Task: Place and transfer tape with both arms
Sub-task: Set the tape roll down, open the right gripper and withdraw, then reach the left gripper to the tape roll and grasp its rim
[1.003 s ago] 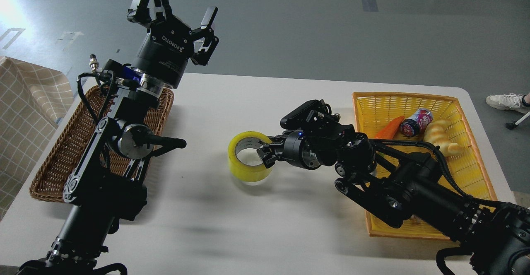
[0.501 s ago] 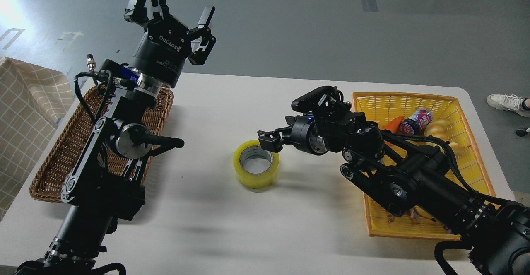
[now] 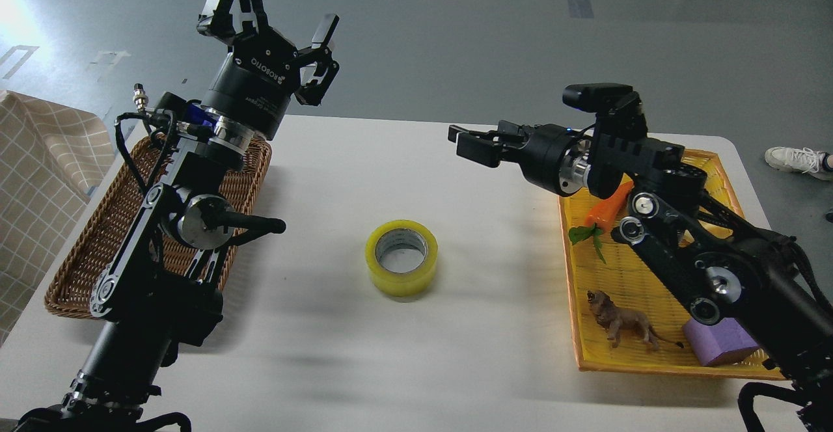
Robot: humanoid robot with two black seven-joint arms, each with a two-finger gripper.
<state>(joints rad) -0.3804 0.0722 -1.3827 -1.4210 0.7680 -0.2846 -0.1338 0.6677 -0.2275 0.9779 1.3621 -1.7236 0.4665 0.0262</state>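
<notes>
- Tape (image 3: 401,257) lies flat mid-bench (image 3: 481,367), released.
- Our right gripper (image 3: 470,144), at its 1 o'clock, fingers parted, empty.
- Our left gripper (image 3: 273,12) raised at 11 o'clock, fingers spread, empty.

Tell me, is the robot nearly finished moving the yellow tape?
About halfway, it seems. Done: the tape lies flat in the middle of the white table, and the right gripper is open, up above the table, holding nothing. In hand: nothing right now. Left: the left gripper, open and high above the brown basket, hasn't touched the tape.
</notes>
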